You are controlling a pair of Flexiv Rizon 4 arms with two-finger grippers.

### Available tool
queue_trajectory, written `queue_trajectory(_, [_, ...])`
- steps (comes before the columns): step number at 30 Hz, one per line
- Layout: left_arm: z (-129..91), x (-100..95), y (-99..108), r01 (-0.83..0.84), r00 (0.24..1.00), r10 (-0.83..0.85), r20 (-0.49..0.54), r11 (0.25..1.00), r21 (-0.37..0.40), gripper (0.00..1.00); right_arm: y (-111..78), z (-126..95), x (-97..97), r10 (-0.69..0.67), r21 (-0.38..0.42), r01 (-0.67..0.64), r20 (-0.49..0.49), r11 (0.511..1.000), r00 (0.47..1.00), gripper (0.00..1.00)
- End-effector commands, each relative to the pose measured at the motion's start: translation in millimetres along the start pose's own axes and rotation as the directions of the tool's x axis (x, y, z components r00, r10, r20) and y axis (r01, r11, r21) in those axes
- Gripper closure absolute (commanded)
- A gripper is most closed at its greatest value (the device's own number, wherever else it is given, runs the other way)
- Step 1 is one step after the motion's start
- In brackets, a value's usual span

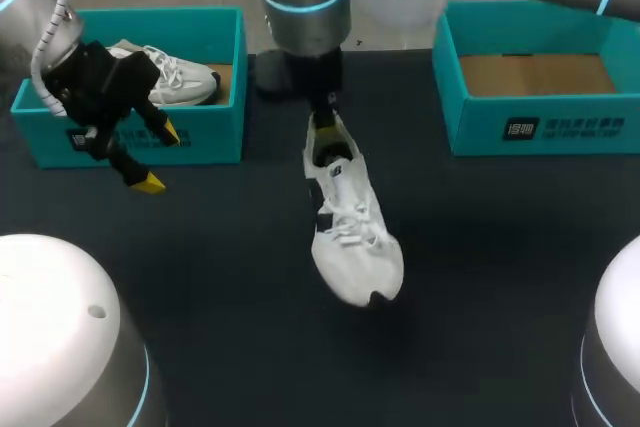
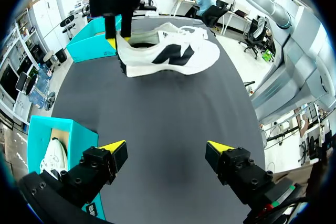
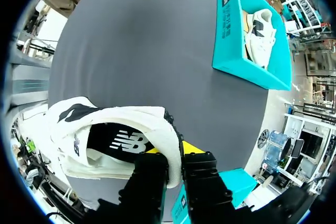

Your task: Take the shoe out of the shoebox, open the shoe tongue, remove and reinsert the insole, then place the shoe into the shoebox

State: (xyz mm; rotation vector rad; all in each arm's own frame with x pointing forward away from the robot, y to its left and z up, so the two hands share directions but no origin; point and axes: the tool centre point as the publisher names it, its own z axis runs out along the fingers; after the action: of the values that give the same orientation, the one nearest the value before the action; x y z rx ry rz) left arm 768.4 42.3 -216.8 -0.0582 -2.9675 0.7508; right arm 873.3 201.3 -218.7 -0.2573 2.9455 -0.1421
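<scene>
Centrally, the white lace-up sneaker (image 1: 352,237) lies over the middle of the black table (image 1: 500,277), toe pointing near. The right gripper (image 3: 176,161) is clenched on its heel collar, one finger inside the shoe and one outside. The left gripper (image 1: 160,159) hangs released, fingers spread, just in front of the left teal cardboard shoebox (image 1: 190,137), which holds a second white sneaker (image 1: 185,77). The right teal cardboard shoebox (image 1: 480,127) stands far right.

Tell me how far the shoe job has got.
Done: the shoe is out, and the box at the right stands empty. In hand: the right hand grips its heel over the table's middle; the left hand is open and holds nothing. Left: opening the tongue, pulling and refitting the insole, which lies inside, then boxing it.
</scene>
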Motion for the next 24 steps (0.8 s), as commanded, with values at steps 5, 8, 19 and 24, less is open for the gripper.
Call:
queue_trajectory(5, [0, 0.0, 0, 0.000, 1.000, 0.000, -0.001, 1.000, -0.002, 0.00, -9.8, -103, -29.4, -0.034, 0.014, 0.034, 0.002, 0.999, 0.999, 1.00])
queue_trajectory(8, [0, 0.0, 0, 0.000, 1.000, 0.000, -0.001, 1.000, -0.002, 0.00, -5.2, -106, -33.8, -0.010, 0.047, 0.009, 0.021, 0.999, 1.000, 1.00])
queue_trajectory(19, [0, 0.0, 0, 0.000, 1.000, 0.000, -0.001, 1.000, -0.002, 0.00, -5.2, -106, -33.8, -0.010, 0.047, 0.009, 0.021, 0.999, 1.000, 1.00])
queue_trajectory(24, [0, 0.0, 0, 0.000, 1.000, 0.000, -0.001, 1.000, -0.002, 0.00, -5.2, -106, -33.8, -0.010, 0.047, 0.009, 0.021, 0.999, 1.000, 1.00])
